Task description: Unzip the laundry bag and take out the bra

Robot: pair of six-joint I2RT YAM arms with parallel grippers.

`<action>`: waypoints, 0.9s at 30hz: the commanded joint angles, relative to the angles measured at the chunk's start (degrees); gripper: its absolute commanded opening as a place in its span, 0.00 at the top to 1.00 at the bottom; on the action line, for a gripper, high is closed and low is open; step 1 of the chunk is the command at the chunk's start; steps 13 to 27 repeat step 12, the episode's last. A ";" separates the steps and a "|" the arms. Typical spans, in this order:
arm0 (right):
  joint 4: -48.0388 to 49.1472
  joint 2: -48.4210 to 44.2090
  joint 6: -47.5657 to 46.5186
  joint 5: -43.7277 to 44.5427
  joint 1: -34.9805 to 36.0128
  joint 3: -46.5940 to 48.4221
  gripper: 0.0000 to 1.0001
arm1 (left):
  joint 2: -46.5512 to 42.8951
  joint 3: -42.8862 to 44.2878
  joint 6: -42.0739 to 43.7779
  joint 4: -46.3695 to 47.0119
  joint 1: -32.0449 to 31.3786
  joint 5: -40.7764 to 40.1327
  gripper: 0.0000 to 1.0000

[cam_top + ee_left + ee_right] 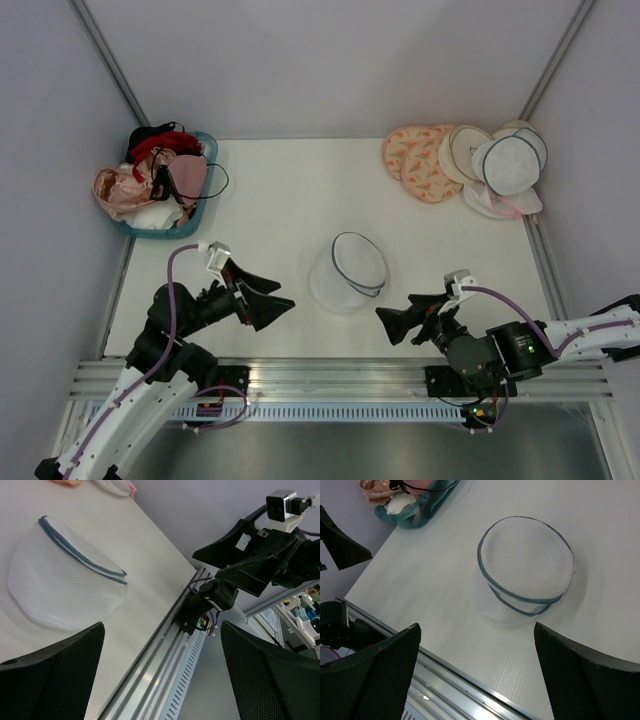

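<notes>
The laundry bag [347,270], white mesh with dark navy zipper trim, sits on the table's middle near the front; it also shows in the left wrist view [65,580] and the right wrist view [525,570]. Its lid looks closed and no bra shows inside it. My left gripper [272,301] is open and empty, left of the bag, a little apart from it. My right gripper [397,318] is open and empty, to the bag's front right. Both hover over the table's front edge.
A teal basket [200,215] full of pink, red and black garments stands at the back left. Peach patterned and cream round bags [430,160] plus another white mesh bag [510,165] lie piled at the back right. An aluminium rail [330,375] runs along the front.
</notes>
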 commanded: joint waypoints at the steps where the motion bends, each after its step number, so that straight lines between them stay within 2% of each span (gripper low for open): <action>1: 0.04 -0.97 1.03 0.44 0.09 1.88 0.02 | 1.66 -0.96 3.61 -0.49 0.24 -3.27 0.00; 27: 1.71 0.78 -0.02 -0.61 0.17 2.23 0.02 | 1.58 0.45 3.79 -1.29 1.65 -3.45 0.00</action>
